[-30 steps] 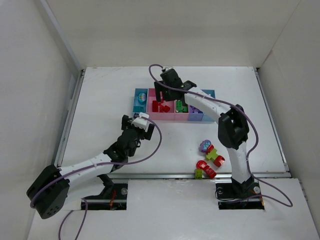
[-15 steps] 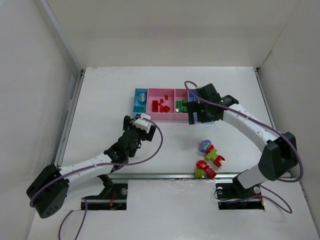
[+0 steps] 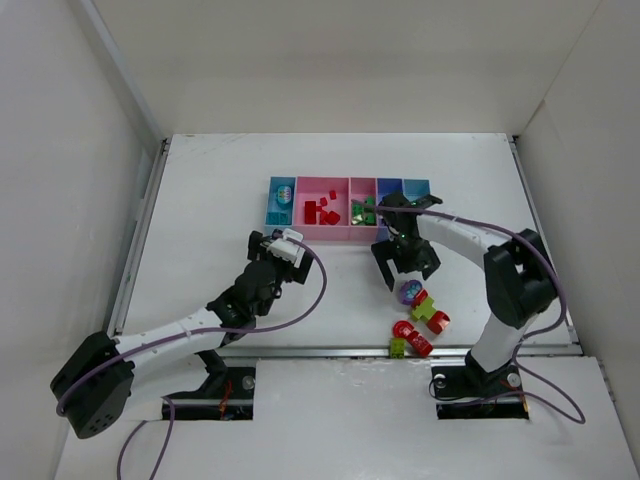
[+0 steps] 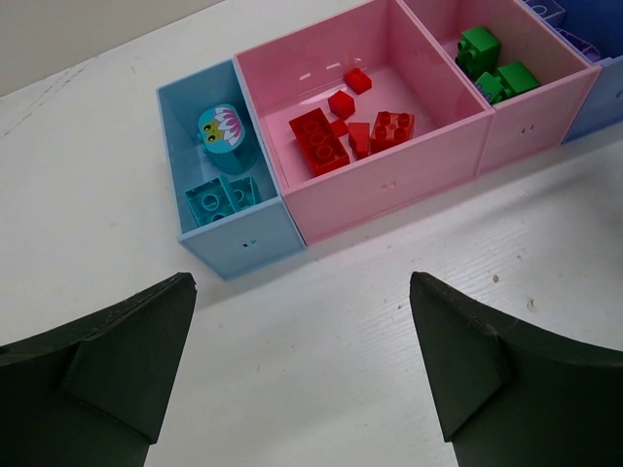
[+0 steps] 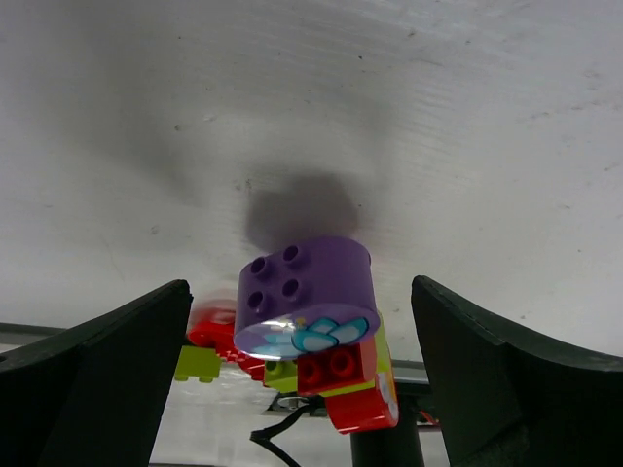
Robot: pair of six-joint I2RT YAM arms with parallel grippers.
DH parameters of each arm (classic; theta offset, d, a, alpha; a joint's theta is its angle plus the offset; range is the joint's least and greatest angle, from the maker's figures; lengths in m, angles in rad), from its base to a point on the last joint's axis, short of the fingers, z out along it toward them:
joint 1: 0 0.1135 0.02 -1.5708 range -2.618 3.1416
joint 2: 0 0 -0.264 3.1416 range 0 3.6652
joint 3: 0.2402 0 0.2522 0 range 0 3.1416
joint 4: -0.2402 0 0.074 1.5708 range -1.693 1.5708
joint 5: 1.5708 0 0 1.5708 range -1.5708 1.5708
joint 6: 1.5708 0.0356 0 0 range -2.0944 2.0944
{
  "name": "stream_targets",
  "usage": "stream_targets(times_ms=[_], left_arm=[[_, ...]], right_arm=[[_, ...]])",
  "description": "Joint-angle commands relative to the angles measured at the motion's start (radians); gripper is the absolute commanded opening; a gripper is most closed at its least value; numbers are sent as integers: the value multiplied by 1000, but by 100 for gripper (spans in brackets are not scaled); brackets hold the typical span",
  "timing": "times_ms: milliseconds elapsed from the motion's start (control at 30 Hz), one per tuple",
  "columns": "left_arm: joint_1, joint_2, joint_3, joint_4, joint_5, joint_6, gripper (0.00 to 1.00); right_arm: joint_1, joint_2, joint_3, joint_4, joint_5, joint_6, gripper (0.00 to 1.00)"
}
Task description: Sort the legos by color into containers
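While my right tool point(image 5: 302, 321) hangs wide open and empty just above the tabletop point(image 5: 389, 117), a purple round brick point(image 5: 304, 292) sits between its fingers point(image 5: 107, 360), touching neither. Red and yellow-green bricks point(image 5: 336, 375) lie just beside it. My left tool point(image 4: 302, 331) is open too, holding nothing, over bare tabletop near the row of 5 containers point(image 4: 389, 185). There, teal bricks point(image 4: 224, 195) lie in the light blue end bin, red bricks point(image 4: 319, 141) in the wide pink bin, and green bricks point(image 4: 492, 68) in the next pink bin.
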Motion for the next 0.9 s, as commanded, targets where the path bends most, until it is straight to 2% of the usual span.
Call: stream_targets(times_ms=[0, 367, 633, 867], left_arm=[[-4, -31, 3, 47, 4, 4, 90], [-4, -22, 3, 47, 13, 4, 90], [-4, -22, 3, 47, 13, 13, 90], [-4, -22, 3, 47, 23, 13, 90]], right_arm=[[20, 39, 38, -36, 26, -29, 100], [51, 99, 18, -26, 37, -18, 100], [83, 99, 29, -80, 51, 29, 100], [83, 89, -22, -112, 81, 75, 93]])
